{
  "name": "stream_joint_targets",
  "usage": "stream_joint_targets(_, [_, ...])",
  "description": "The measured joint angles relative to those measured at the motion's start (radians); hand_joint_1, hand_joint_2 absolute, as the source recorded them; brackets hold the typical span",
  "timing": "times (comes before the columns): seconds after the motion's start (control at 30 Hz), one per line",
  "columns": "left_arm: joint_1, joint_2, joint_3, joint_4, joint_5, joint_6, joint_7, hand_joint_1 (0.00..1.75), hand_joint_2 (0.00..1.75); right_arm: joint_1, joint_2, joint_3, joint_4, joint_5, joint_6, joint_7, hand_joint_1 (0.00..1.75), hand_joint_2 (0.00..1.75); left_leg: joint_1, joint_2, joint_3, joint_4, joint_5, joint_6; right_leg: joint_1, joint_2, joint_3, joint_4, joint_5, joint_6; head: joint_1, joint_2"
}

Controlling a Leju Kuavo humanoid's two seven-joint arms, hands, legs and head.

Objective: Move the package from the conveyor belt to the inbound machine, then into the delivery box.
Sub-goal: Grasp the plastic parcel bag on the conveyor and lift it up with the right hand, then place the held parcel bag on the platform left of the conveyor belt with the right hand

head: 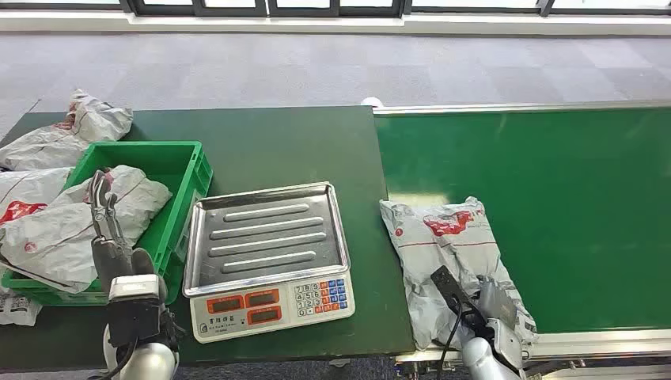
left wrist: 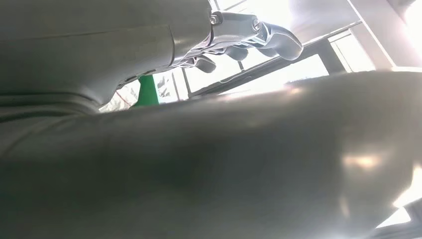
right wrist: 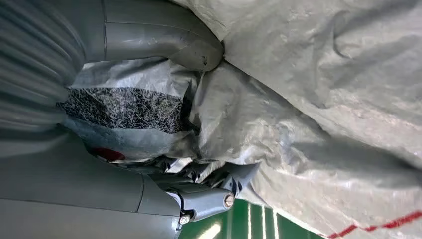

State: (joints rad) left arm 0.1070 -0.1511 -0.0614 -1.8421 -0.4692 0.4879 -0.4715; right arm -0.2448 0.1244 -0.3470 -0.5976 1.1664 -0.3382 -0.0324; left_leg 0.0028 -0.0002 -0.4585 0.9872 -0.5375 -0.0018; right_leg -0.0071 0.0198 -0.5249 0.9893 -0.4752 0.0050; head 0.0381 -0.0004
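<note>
Right robot hand grips the package at the near edge of the conveyor belt.

The grey package (head: 447, 253) with red print lies on the green conveyor belt (head: 554, 198), at its left end close to the near rail; the right robot hand (head: 483, 305) is on its near corner, and the right wrist view shows the thumb and fingers (right wrist: 204, 201) closed into the crumpled wrap, holding it. To the left, on the dark green table (head: 285, 142), sits the scale (head: 269, 249) with its bare steel pan. Further left the green box (head: 170, 170) holds other grey parcels (head: 87, 214). The left robot hand (head: 107, 226) hangs above the box's near side, holding nothing, fingers only loosely extended.
</note>
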Motion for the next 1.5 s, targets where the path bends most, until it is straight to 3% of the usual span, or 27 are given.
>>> stream_joint_targets(0.3, [0.000,0.000,0.000,0.006,0.006,0.000,-0.002,0.00,0.00,0.002,-0.002,-0.021,-0.006,0.004,-0.003,0.000,1.75,1.75,0.000,-0.004,0.011,0.000,-0.004,0.003,0.001,-0.003,0.008,-0.001,-0.004,0.001,0.000,0.000])
stream_joint_targets(0.53, [0.000,0.001,0.000,0.013,0.010,0.000,-0.002,0.00,0.00,0.060,0.015,-0.071,-0.091,0.027,0.015,-0.008,1.75,1.75,0.000,-0.014,0.015,0.000,-0.005,0.003,0.000,-0.012,0.013,-0.002,-0.008,0.001,0.000,0.000])
stream_joint_targets(0.67, [0.005,0.002,0.000,0.015,0.010,0.000,-0.002,0.00,0.00,0.128,0.039,-0.114,-0.227,0.027,0.006,-0.040,1.75,1.75,-0.001,-0.020,0.011,0.000,-0.006,0.003,-0.001,-0.018,0.012,-0.002,-0.010,0.002,0.000,0.000])
stream_joint_targets(0.8, [0.014,0.003,0.000,0.015,0.006,-0.001,-0.005,0.00,0.00,0.225,0.075,-0.111,-0.478,0.047,-0.006,-0.055,1.75,1.75,-0.002,-0.020,-0.007,0.001,-0.005,0.003,-0.003,-0.018,0.003,0.000,-0.009,0.002,0.000,0.000])
stream_joint_targets(0.93, [0.015,-0.005,0.000,0.016,-0.006,-0.005,-0.017,0.00,0.00,0.250,0.084,0.013,-0.730,0.092,-0.042,-0.042,1.75,1.75,-0.003,-0.010,-0.014,0.001,-0.005,0.003,-0.004,-0.009,-0.008,0.004,-0.007,0.003,0.000,0.000])
stream_joint_targets(1.1, [0.012,-0.022,0.000,0.017,-0.012,-0.012,-0.026,0.00,0.00,0.178,0.074,0.248,-0.917,0.182,-0.038,0.020,1.75,1.75,-0.003,-0.006,-0.009,0.001,-0.003,0.001,-0.004,-0.004,-0.014,0.006,-0.006,0.003,0.000,0.000])
stream_joint_targets(1.3, [0.009,-0.035,0.000,0.022,-0.003,-0.021,-0.039,0.00,0.00,0.081,0.054,0.416,-0.993,0.241,-0.005,0.044,1.75,1.75,-0.003,-0.005,-0.016,0.001,-0.002,0.000,-0.004,-0.004,-0.017,0.008,-0.006,0.002,0.000,0.000])
stream_joint_targets(1.5, [0.009,-0.039,0.000,0.027,-0.002,-0.023,-0.040,0.00,0.00,0.048,0.039,0.492,-1.015,0.246,0.003,0.051,1.75,1.75,-0.003,-0.007,-0.015,0.001,0.000,-0.001,-0.004,-0.005,-0.019,0.009,-0.004,0.001,0.000,0.000])
